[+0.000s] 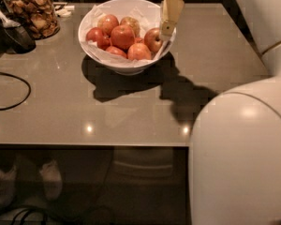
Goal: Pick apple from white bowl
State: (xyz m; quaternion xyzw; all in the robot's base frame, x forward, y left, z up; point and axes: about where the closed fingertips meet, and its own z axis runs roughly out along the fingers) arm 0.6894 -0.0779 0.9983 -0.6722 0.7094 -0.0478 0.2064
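Observation:
The white bowl (127,67) stands at the back middle of the grey table, lined with crinkled white paper and holding several red apples. The apple (153,39), red with a paler patch and a dark stem dimple, lies at the bowl's right side. My gripper (169,28) hangs down from the top edge of the view, pale yellow, right over the bowl's right rim. Its tip is just beside and above that apple. It holds nothing that I can see.
A glass jar of brown snacks (33,11) stands at the back left, with a dark utensil (16,34) beside it. A black cable (11,86) loops at the left edge. My white body (239,158) fills the lower right. The table's front edge (89,146) runs across the middle.

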